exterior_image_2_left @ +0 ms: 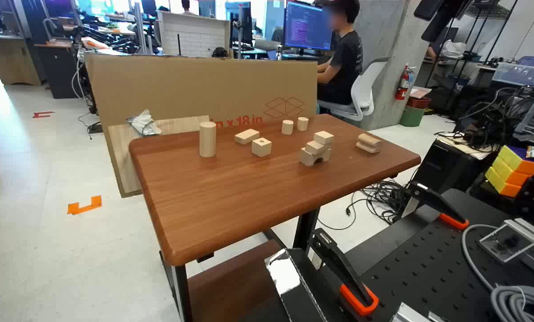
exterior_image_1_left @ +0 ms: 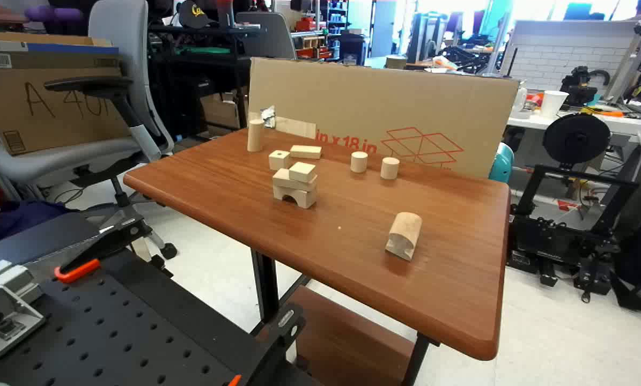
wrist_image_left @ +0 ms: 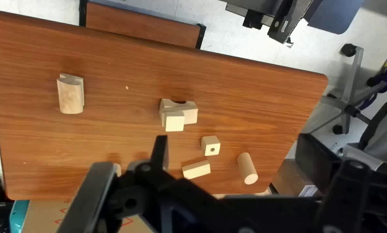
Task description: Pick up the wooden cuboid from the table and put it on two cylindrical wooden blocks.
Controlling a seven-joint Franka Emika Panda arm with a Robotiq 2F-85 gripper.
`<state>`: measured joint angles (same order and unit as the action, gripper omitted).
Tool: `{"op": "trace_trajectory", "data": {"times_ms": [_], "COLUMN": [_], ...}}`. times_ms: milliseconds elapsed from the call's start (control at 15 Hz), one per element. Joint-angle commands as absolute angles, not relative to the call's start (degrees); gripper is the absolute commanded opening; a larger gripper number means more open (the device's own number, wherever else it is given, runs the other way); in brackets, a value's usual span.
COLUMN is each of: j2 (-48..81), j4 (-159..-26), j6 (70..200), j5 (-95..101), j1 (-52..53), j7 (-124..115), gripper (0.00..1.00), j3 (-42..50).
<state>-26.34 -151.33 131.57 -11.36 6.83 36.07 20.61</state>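
The wooden cuboid, a small pale bar, lies flat on the table in both exterior views [exterior_image_1_left: 306, 152] [exterior_image_2_left: 247, 136] and in the wrist view [wrist_image_left: 196, 169]. Two short wooden cylinders stand upright, a small gap apart, near the table's back edge: one cylinder [exterior_image_1_left: 359, 162] [exterior_image_2_left: 287, 127] and the other cylinder [exterior_image_1_left: 389, 168] [exterior_image_2_left: 302, 124]. In the wrist view a sliver of a cylinder [wrist_image_left: 117, 169] shows beside the gripper; the other is hidden. My gripper [wrist_image_left: 235, 142] is open and empty, well above the table. It is out of the first exterior view but shows at the top edge of the second.
On the table [exterior_image_1_left: 341, 279] stand a drilled cube [exterior_image_1_left: 279, 160], a tall cylinder [exterior_image_2_left: 208, 139], an arch block [exterior_image_2_left: 314, 157] with two pieces stacked on it, and a larger rounded block [exterior_image_1_left: 404, 235]. A cardboard sheet [exterior_image_1_left: 384, 107] stands upright along the back edge.
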Motion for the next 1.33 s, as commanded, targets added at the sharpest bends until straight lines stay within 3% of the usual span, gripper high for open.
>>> {"op": "trace_trajectory", "data": {"times_ms": [0,667,1267], "j2": [-26.03,-20.97,-2.57], "j4": [-151.23,-147.8,-134.78], "j6": [131.31,134.08,144.28], "j5": [-12.52,-12.74,-11.52], "j1": [4.92,5.64,4.94], "j7": [36.92,30.99,21.37], "gripper": [1.0,1.0,1.0], "j3": [18.69,14.71,7.08]}}
